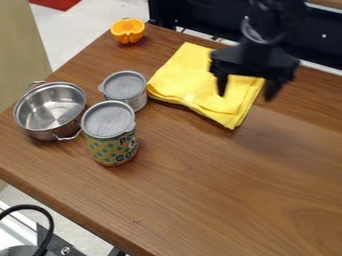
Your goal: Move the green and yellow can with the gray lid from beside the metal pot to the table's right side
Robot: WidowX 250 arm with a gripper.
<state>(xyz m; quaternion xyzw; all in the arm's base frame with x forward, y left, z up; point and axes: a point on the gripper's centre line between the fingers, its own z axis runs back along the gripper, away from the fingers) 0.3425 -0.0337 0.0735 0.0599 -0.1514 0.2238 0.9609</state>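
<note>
Yellow cloth (pixel 186 70) lay folded on the far part of the wooden table (pixel 220 200), where we located the gripper (pixel 246 97) above its right portion. We recorded the gripper as released, its two fingers spread apart. Left of the cloth we identified the small can (pixel 125 86), the taller can (pixel 109 121) nearer, and the metal pot (pixel 51 107) farther left. We noted the cut orange (pixel 127 31) at the far left.
</note>
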